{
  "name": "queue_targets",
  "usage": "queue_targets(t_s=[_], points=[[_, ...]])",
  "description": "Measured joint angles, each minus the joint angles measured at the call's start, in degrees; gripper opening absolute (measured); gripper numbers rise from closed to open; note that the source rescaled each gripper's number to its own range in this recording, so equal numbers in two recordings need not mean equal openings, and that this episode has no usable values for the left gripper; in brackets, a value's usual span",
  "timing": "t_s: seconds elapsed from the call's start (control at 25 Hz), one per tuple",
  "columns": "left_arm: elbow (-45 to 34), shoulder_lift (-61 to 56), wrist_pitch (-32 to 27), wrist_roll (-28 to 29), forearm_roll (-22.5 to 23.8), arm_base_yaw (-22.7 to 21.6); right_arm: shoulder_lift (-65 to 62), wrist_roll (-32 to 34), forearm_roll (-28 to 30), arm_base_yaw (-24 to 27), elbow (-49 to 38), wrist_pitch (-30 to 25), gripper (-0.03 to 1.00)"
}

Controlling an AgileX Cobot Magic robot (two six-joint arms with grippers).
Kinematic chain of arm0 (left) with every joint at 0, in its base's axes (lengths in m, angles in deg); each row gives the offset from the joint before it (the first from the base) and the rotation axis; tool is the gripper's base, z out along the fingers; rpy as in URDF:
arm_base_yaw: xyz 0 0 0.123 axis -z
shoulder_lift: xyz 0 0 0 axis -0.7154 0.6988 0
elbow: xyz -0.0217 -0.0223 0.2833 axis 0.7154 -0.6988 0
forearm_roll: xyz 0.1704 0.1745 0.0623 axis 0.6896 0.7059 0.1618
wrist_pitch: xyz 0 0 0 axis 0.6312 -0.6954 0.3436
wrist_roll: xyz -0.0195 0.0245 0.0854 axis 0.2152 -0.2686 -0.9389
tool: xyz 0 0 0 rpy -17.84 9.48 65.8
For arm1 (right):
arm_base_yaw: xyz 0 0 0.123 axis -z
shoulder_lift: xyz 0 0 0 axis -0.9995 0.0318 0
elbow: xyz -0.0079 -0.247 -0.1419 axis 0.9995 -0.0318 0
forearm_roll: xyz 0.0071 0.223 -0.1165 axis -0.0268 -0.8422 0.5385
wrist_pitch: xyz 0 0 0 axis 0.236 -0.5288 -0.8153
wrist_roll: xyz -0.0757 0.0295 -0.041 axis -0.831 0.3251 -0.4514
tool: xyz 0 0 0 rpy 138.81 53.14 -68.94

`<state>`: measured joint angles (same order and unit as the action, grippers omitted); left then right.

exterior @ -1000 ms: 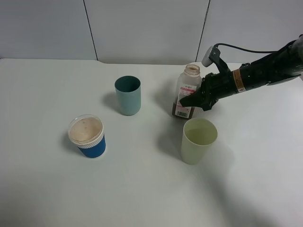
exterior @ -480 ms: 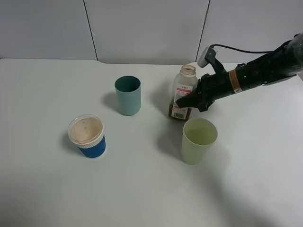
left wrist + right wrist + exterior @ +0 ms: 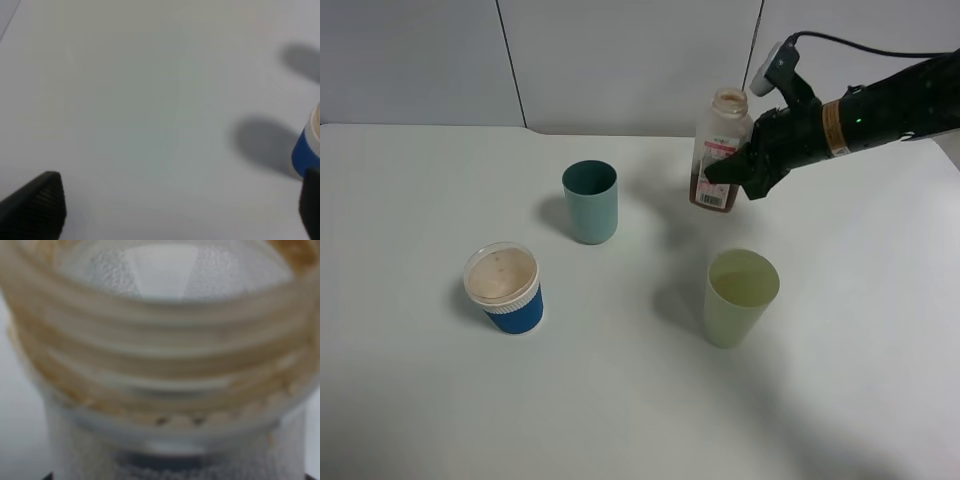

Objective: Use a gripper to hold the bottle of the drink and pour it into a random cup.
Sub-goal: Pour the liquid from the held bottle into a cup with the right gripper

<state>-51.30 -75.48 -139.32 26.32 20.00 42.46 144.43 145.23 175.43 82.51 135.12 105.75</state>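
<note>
Your right hand (image 3: 735, 175) grips the bottle (image 3: 727, 118) above the table (image 3: 420, 400); its pink-red label (image 3: 717, 152) print is unreadable. Brown drink (image 3: 706, 195) sits low inside.

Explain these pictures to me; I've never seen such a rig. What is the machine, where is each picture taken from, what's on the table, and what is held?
This is a robot with two arms, each ending in a two-fingered gripper. The wide picture comes from a camera mounted high above a white table. On the table stand a teal cup, a yellow-green cup and a lidded blue cup. The right gripper is shut on a capless bottle with brown drink at its bottom. The bottle is held about upright and seems clear of the table. The other two pictures come from cameras on the wrists. The right one is filled by the top of the bottle, very close and blurred. The left one shows the left gripper open over bare table, with the blue cup just in view.
</note>
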Motion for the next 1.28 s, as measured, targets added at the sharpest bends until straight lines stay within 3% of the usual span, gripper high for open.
queue_targets(t_s=[0.52,0.76,1.28], points=[[0.0,0.0,0.0,0.0,0.0,0.0,-8.46,-19.95,0.02,0.0,-0.05,-0.6,0.01],[0.0,0.0,0.0,0.0,0.0,0.0,-8.53,-24.29,0.02,0.0,-0.05,-3.27,0.01],[0.0,0.0,0.0,0.0,0.0,0.0,-8.53,-16.33,0.02,0.0,-0.05,-3.06,0.01]])
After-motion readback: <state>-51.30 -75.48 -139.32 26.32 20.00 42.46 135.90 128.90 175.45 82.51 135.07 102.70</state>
